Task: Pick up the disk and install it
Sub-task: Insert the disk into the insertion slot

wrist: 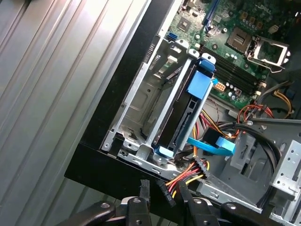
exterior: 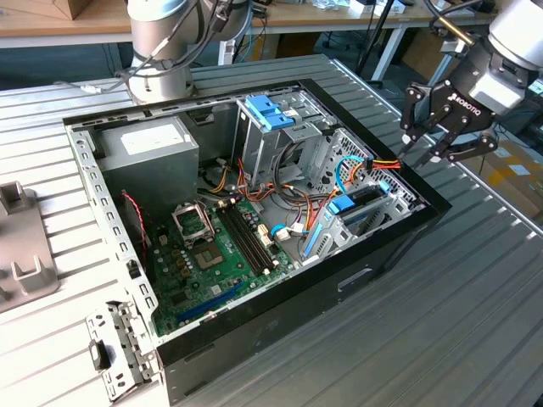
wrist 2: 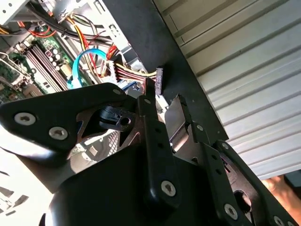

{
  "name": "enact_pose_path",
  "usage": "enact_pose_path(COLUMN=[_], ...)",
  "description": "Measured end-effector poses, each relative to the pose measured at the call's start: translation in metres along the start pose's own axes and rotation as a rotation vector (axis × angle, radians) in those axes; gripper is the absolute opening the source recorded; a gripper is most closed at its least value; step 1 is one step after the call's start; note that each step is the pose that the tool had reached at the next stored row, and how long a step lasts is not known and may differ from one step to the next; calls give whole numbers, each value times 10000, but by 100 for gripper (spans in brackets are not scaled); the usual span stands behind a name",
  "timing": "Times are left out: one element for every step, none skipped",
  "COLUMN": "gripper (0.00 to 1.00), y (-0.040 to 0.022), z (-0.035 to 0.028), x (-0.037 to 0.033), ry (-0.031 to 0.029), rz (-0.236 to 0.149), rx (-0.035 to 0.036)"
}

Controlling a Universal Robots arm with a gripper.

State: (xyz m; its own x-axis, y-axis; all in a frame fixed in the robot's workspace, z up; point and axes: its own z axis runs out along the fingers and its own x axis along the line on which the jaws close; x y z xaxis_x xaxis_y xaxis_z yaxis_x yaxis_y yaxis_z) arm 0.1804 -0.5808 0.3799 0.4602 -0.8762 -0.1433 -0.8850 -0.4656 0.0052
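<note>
The disk [exterior: 355,210], a dark drive in bright blue rails with a blue tab, stands on edge in the metal drive cage at the case corner nearest the exterior view's right. In the first wrist view the disk [wrist: 184,123] sits in that cage just inside the black case rim. My gripper [exterior: 422,157] hovers over the rim beside it, open and apart from the disk. A black power connector [wrist: 167,192] on red, yellow and orange wires lies between the fingertips [wrist: 143,186]. The second wrist view shows the gripper [wrist 2: 163,94] with that connector [wrist 2: 158,80] at its tips.
The open computer case [exterior: 399,246] lies on a ribbed metal table [exterior: 475,339]. Inside are a green motherboard [exterior: 221,254], a grey power-supply box [exterior: 148,140], a pale blue bracket [exterior: 267,110] on the upper cage and loose cables [wrist: 211,143]. A grey fixture [exterior: 21,246] stands at the exterior view's left.
</note>
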Motion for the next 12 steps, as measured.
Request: enact_pose_path(gripper=[36,36,36,36,36,36,36,36,36,36,36,36], y=[-5,-9,-14,-18,-28,-36,-44,-47,-53,-57,-64,-68], z=[5,10,14,18,27,34,41,44,50,54,60,63], x=[-5,-9,-13,-17,-25,-33,-40,-43,-48,-52,-58,-61], ry=[1,0,2,2,3,3,4,5,5,5,5,7], rz=[-106,-187,-283,-359,-532,-685,-825,-896,-1003,-1080,-1212,-1287], rx=[-15,-27,-41,-52,-77,-99,-119,-129,-145,-155,-175,-186])
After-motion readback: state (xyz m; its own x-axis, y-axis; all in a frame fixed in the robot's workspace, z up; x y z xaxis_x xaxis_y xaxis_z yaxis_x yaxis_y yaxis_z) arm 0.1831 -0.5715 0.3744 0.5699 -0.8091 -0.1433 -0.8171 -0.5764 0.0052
